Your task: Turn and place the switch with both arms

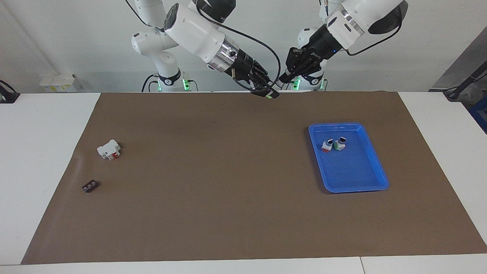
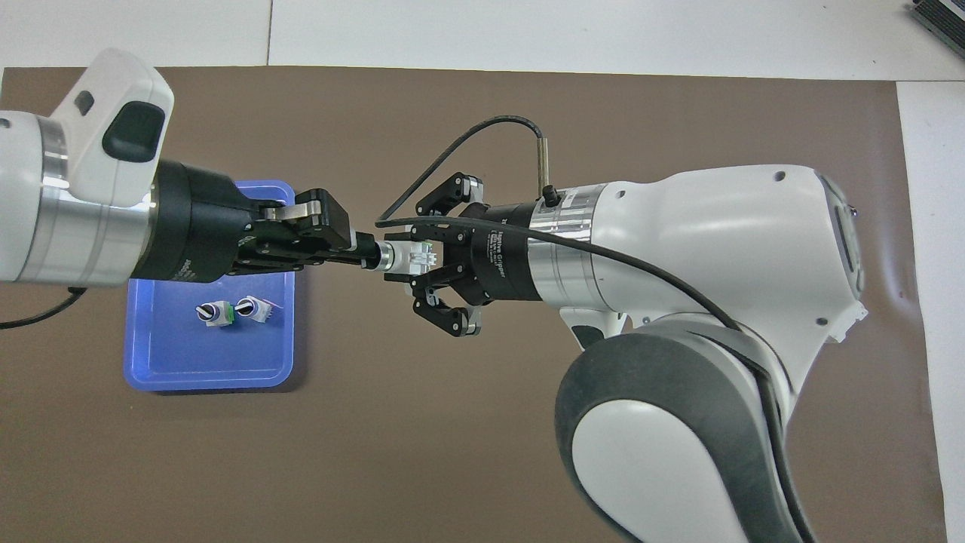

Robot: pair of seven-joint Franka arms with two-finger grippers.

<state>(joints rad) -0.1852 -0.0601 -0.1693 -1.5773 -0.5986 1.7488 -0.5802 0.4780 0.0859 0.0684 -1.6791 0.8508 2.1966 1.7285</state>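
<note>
The switch (image 2: 411, 256) is held in the air between both grippers, over the middle of the brown mat. Its white body and green end sit in my right gripper (image 2: 399, 255), which is shut on the body. My left gripper (image 2: 363, 253) is shut on the black knob at the switch's other end. In the facing view the green end of the switch (image 1: 271, 95) shows at the tip of my right gripper (image 1: 266, 91), and my left gripper (image 1: 281, 81) meets it from the left arm's end.
A blue tray (image 1: 335, 124) toward the left arm's end holds two look-alike switches (image 1: 327, 145) (image 1: 339, 143). A white block with a red mark (image 1: 109, 149) and a small black part (image 1: 90, 186) lie toward the right arm's end.
</note>
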